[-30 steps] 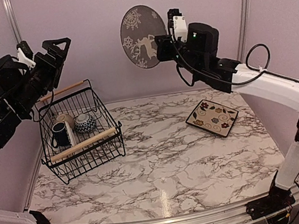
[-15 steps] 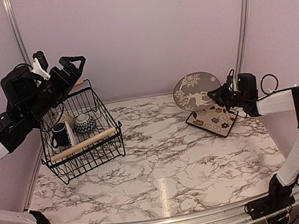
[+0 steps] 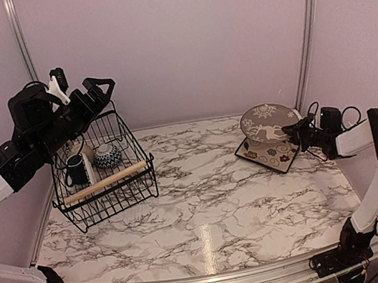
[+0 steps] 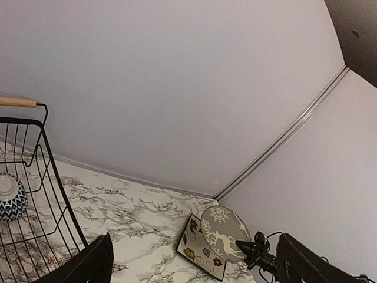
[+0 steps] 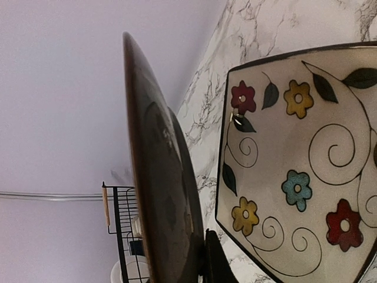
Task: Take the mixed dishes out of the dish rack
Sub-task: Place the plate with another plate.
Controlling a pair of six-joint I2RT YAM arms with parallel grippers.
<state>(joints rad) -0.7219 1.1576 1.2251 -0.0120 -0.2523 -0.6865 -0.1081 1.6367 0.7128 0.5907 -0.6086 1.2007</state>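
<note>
Two of the dishes are out of the dish rack [image 3: 111, 198]. The square floral plate [image 3: 268, 148] lies flat on the table [image 3: 208, 211] at the right. The round grey plate [image 3: 268, 121], with its white reindeer pattern, hangs directly above it, tilted and close; as far as the right wrist view shows, it is not yet set down. Left in the rack are the dark navy mug [image 3: 75, 169], the blue-and-white patterned bowl [image 3: 106, 155] beside it, and what looks like a pale bowl [image 3: 85, 151] behind the mug, partly hidden. I judge the job roughly half done. The right arm is stretched low and far out toward the right side of the table, its forearm nearly level, with the right tool [image 3: 294, 127] clamped on the round plate's near rim. The left arm is raised and bent over the rack's back corner. The left tool [image 3: 84, 93] is well above the wire rim, jaws spread wide apart with nothing between them.
</note>
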